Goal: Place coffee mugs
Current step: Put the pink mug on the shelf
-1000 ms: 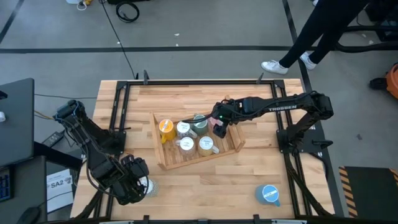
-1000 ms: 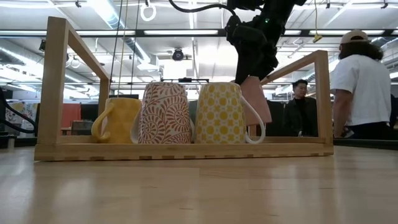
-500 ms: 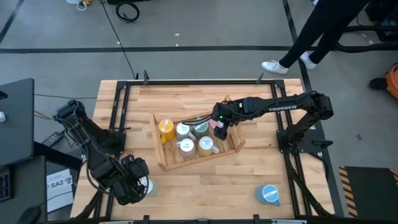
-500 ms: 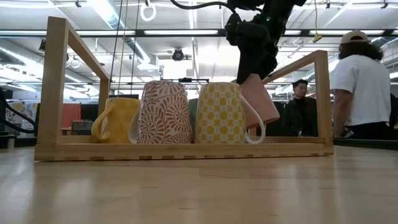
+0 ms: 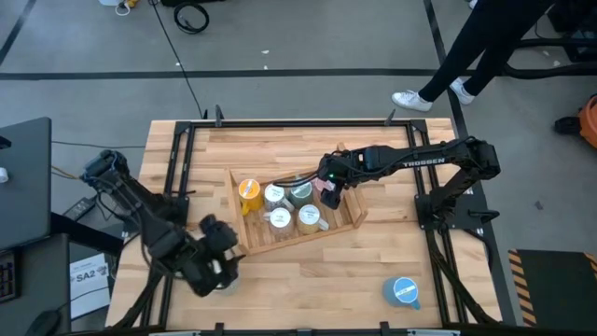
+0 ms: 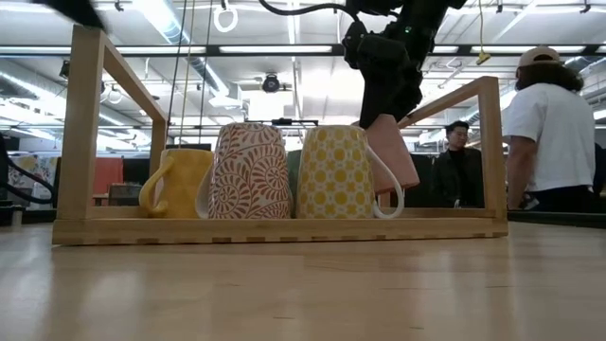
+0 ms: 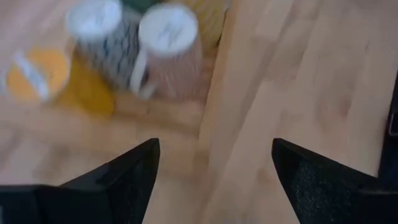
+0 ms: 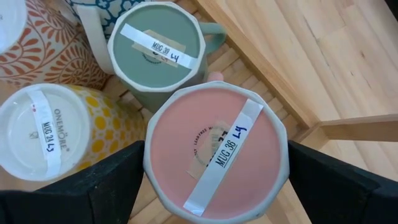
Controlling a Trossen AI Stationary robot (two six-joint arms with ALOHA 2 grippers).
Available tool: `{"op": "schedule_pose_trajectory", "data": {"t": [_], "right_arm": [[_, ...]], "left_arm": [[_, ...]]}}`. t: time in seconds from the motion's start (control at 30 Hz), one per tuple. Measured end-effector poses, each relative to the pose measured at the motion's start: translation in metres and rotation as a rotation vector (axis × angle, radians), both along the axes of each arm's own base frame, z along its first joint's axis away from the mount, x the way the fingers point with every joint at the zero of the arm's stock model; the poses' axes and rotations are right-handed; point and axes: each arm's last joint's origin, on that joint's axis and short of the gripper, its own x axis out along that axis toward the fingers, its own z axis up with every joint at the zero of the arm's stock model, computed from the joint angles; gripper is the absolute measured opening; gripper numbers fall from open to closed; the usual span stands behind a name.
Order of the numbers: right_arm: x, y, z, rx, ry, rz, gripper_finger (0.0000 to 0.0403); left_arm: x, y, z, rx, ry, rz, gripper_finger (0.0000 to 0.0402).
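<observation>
We found the wooden tray (image 5: 347, 222) at the table's (image 5: 392, 159) centre carrying upturned mugs. The right gripper (image 5: 328, 189) stood over the tray's right end, fingers spread wide around the pink mug (image 8: 216, 154), base up and tilted, directly between them, beside the green mug (image 8: 156, 46). The left gripper (image 5: 216, 252) hung released near the table's front-left corner, well apart.

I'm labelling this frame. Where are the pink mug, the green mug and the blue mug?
pink mug (image 8: 216, 154): right wrist view, on its upturned base, between the right pincer's fingers.
green mug (image 8: 157, 50): right wrist view, on its taped base.
blue mug (image 5: 403, 291): high view, on its top face.
</observation>
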Motion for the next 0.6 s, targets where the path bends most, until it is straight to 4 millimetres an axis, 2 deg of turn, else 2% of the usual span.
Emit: {"op": "schedule_pose_trajectory", "data": {"t": [0.13,0.33,0.6], "right_arm": [[0.000,0.000,0.000,0.000,0.000,0.000,0.0374],[0.000,0.000,0.000,0.000,0.000,0.000,0.0374],[0.000,0.000,0.000,0.008,-0.005,-0.018,0.0374]], "left_arm": [[0.030,0.017,0.006,0.077,-0.058,-0.069,0.0316],[0.072,0.057,0.017,0.183,-0.119,-0.180,0.0316],[0.099,0.124,0.021,0.308,-0.065,-0.254,0.0316]]}}
